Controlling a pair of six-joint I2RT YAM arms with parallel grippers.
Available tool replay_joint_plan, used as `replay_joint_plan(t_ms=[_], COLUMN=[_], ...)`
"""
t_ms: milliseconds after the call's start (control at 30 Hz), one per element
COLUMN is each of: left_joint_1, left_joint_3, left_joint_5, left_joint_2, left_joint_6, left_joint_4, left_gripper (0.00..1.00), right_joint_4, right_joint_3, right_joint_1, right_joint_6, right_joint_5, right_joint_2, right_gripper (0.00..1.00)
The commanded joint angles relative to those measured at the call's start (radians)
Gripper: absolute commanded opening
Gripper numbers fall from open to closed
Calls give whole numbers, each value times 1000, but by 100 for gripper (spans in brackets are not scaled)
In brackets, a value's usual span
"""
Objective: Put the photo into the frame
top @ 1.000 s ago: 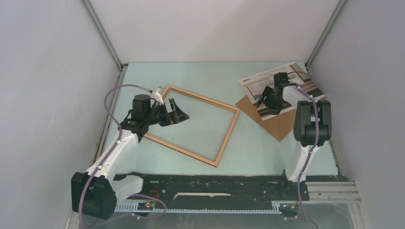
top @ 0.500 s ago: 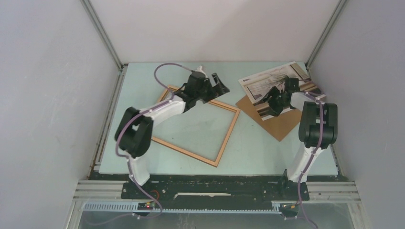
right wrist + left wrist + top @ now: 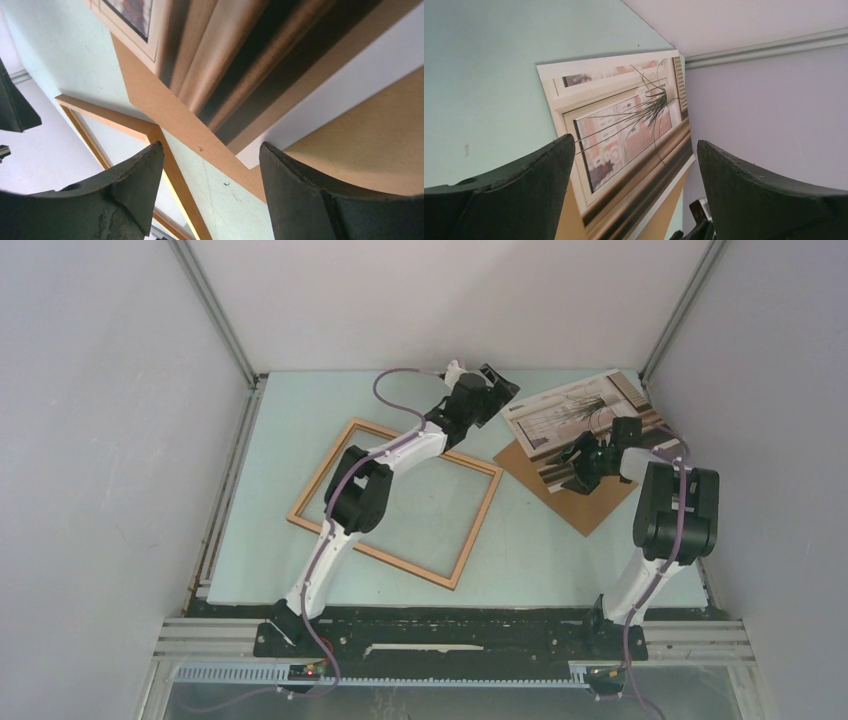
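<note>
Since one second ago, the left arm has swung from the frame's left side to the table's far edge, and the right gripper has shifted slightly toward the right wall. Pale green tabletop (image 3: 290, 440) carries all items. Thin light-brown wooden rectangular frame (image 3: 476, 530) lies flat at centre, nothing inside it. Plain brown flat backing board (image 3: 590, 502) lies just right of the frame's far-right corner. White-bordered photo of a spindly plant (image 3: 570, 415) rests partly on the board, outside the frame. Left gripper (image 3: 503, 385) hovers beside the photo's left corner, jaws wide apart and empty. Right gripper (image 3: 583, 462), over the photo's near edge, is likewise spread and empty.
</note>
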Motion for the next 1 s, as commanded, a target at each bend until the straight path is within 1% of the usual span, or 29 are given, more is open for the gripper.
replay_joint_plan(t_ms=[0, 67, 233, 467, 700, 800, 967], left_joint_1=[-19, -24, -41, -39, -44, -43, -44], left_joint_3=[147, 146, 129, 133, 124, 142, 163], left_joint_5=[-64, -87, -130, -51, -79, -54, -34], left_joint_2=[99, 113, 124, 190, 201, 238, 276], left_joint_6=[-154, -203, -240, -369, -346, -366, -375], left_joint_4=[12, -2, -5, 42, 57, 90, 125], left_gripper=[98, 98, 100, 100, 100, 100, 100], right_joint_4=[-71, -80, -130, -180, -195, -249, -262], right_joint_3=[35, 53, 132, 196, 238, 281, 289], right_joint_1=[-18, -18, -16, -15, 5, 17, 35], right_joint_6=[-44, -54, -84, -109, -126, -147, -166], right_joint_5=[110, 135, 204, 210, 206, 237, 256], right_joint_2=[-24, -26, -9, 51, 80, 119, 120], right_gripper=[78, 78, 78, 78, 78, 78, 75])
